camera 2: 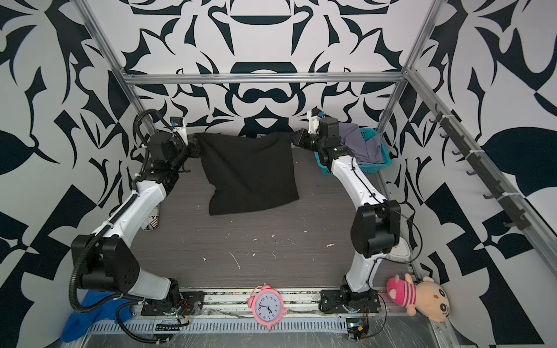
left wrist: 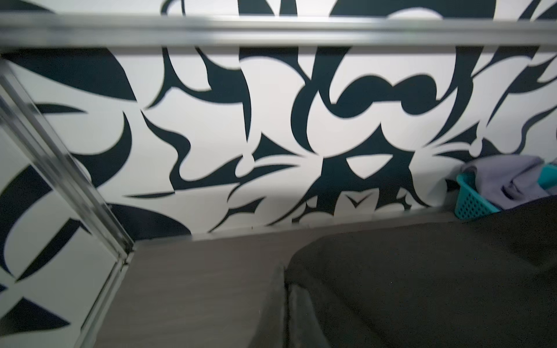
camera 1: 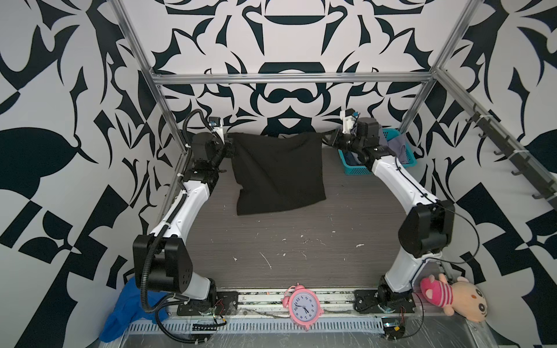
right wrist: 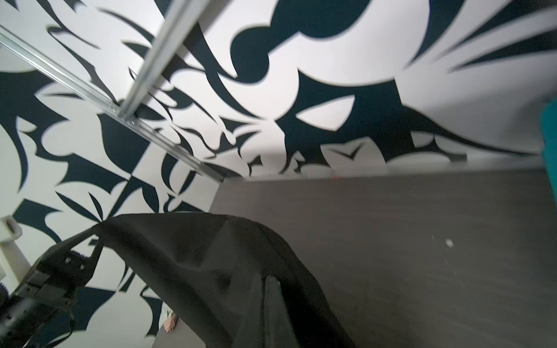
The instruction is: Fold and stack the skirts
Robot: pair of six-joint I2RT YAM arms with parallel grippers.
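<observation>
**Grippers.** The left gripper [camera 1: 231, 144] is clamped narrow on the far left corner of the black skirt [camera 1: 278, 174]. The right gripper [camera 1: 325, 137] is clamped narrow on the far right corner of the same skirt. Both grippers are raised above the table [camera 1: 301, 250], close to the back wall. They are well apart, one at each end of the skirt's upper edge.

**Black skirt.** In both top views the upper edge spans the two grippers and sags slightly at the middle. The cloth hangs from that edge and slopes toward the near side. Its lower edge rests on the table. The left side edge bends inward above the lower left corner.

**Wrist views.**
- In the left wrist view the black skirt [left wrist: 422, 286] lies in a fold beside bare table. The jaws are closed.
- In the right wrist view the skirt [right wrist: 196, 265] drapes over one finger [right wrist: 274, 304]. The left gripper [right wrist: 60, 271] holds the opposite corner.

**Grey skirt.** The grey skirt [camera 1: 398, 144] lies crumpled in the basket [camera 1: 355, 172] and hangs over its rim. The basket stands at the table's far right corner, partly behind the right arm.

**Near edge.**
- A clock [camera 1: 303, 305] stands at the middle.
- A plush toy [camera 1: 455, 296] lies at the right.
- A blue cloth [camera 1: 126, 310] lies at the left, beside the left arm's base.
</observation>
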